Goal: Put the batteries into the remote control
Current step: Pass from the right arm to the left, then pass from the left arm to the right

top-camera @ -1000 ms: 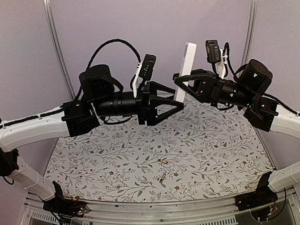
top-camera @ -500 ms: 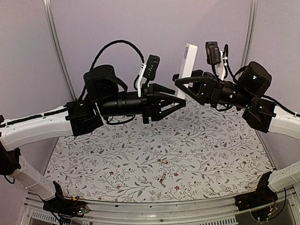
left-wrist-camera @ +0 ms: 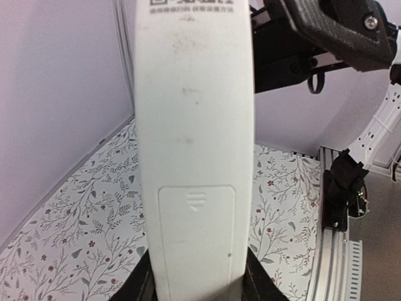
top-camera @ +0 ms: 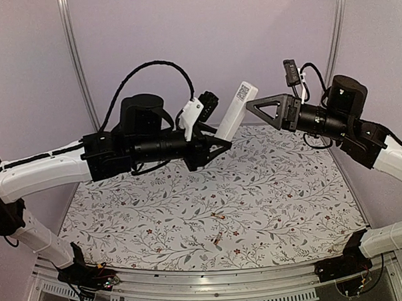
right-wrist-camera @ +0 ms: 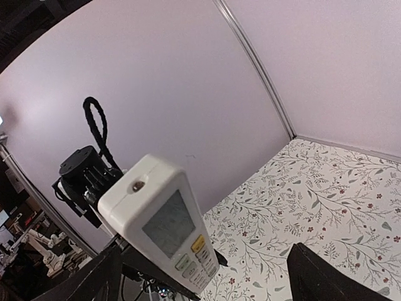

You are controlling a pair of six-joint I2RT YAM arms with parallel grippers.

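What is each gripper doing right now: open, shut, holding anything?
The left gripper: closed on the slim white plastic remote control, gripping its lower end.
The right gripper: open, holding nothing.

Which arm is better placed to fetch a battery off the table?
Right, probably. The left arm's jaws are shut on the remote control, holding it aloft; the right arm's jaws are open and empty, free to reach down to the batteries on the table.

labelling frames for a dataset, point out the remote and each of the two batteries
remote control (top-camera: pixel 231 114): top external view, middle of its white back
far battery (top-camera: pixel 218 216): top external view, middle of its body
near battery (top-camera: pixel 218 242): top external view, middle of its body
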